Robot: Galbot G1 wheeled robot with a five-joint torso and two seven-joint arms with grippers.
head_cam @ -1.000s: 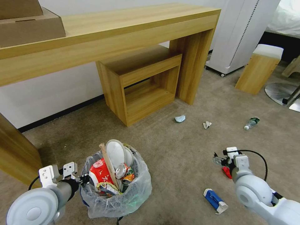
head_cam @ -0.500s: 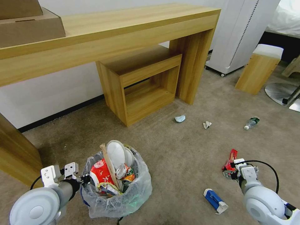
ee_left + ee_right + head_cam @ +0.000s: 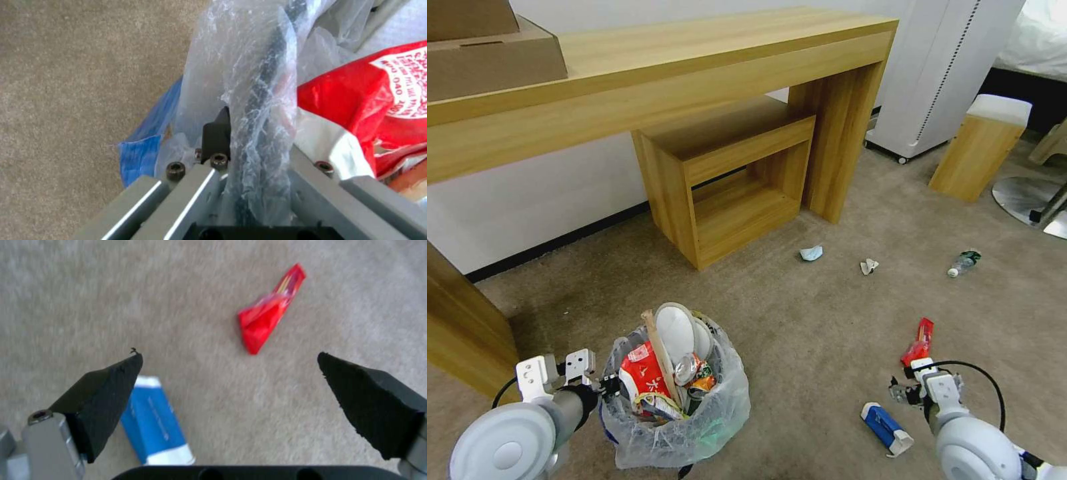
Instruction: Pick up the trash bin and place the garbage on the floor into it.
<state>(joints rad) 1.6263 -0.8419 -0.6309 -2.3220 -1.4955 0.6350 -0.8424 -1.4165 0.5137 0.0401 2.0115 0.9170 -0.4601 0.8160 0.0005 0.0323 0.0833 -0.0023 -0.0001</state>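
The trash bin (image 3: pixel 675 417), dark and lined with a crinkled clear bag, stands on the beige carpet floor (image 3: pixel 800 333) at the lower left, heaped with wrappers and a wooden stick. My left gripper (image 3: pixel 608 385) is shut on the bin's rim and bag (image 3: pixel 256 100), next to a red packet (image 3: pixel 356 106) inside. My right gripper (image 3: pixel 908 390) hovers open (image 3: pixel 229 356) above the carpet. A red wrapper (image 3: pixel 919 341) (image 3: pixel 267 315) lies just beyond its fingertips, and a blue pack (image 3: pixel 886 427) (image 3: pixel 153 426) lies beside one finger (image 3: pixel 106 396). Further garbage lies farther out: a pale blue wad (image 3: pixel 811 253), a white wad (image 3: pixel 868 266) and a clear bottle (image 3: pixel 964 262).
A long wooden desk (image 3: pixel 694 73) with a low shelf unit (image 3: pixel 730 180) under it stands ahead, and its leg (image 3: pixel 460 327) is close to my left arm. A white appliance (image 3: pixel 934 73), a wooden stool (image 3: pixel 980 147) and a chair base (image 3: pixel 1027 200) stand at the right.
My right gripper has drawn back toward me from over the red wrapper, which now lies uncovered ahead of it. The left gripper keeps its hold on the bin.
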